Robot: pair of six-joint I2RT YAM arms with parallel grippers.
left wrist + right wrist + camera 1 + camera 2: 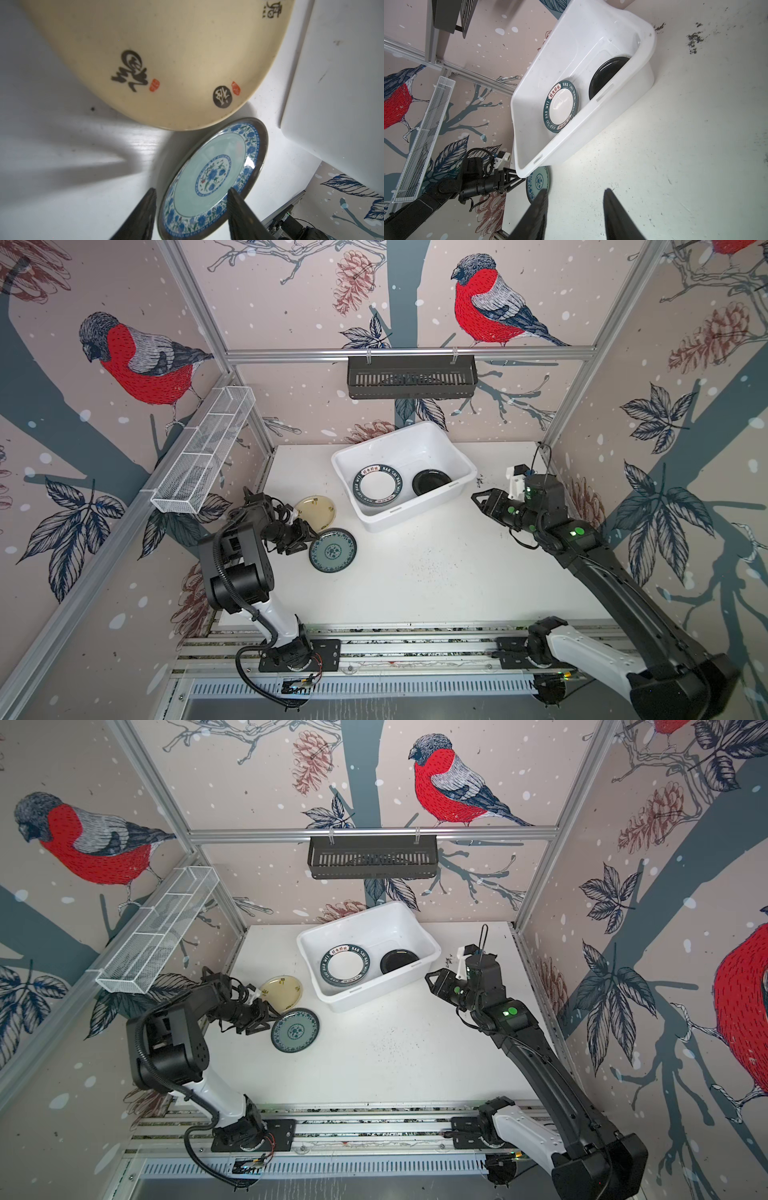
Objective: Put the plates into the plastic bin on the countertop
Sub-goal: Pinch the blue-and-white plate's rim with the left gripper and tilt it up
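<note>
Left tool (192, 190): my two black fingers stand apart astride the near rim of the round teal plate with a blue floral border (212, 176), one outside the edge and one over the plate's face. Nothing is clamped yet.
Reason for the pose: a plate lying flat offers only its edge, so I judge a rim pinch the one way to raise it.
Teal plate's place: on the white speckled worktop (436, 572), outside the bin and near its corner on my left side.
Neighbour: the pale yellow round plate with black calligraphy (166, 62) lies flat just beyond. The two rims touch or overlap; I cannot tell which.
Destination: the white rectangular plastic bin (415, 512) sits askew toward the back of the worktop. Inside it, a white plate with a dark-green lettered rim (377, 485) tops a stack, and a glossy black plate (430, 482) lies alone beside it.
Right tool (575, 190): fingers apart and empty, hovering over bare worktop off the bin's end on my right. I judge it parked clear so that my left tool has an open path to the bin.
Progress: two plates lie outside the bin, so the job looks well past halfway.
Risk: lifting the teal plate may drag its yellow neighbour, and the bin's near wall must be cleared.
</note>
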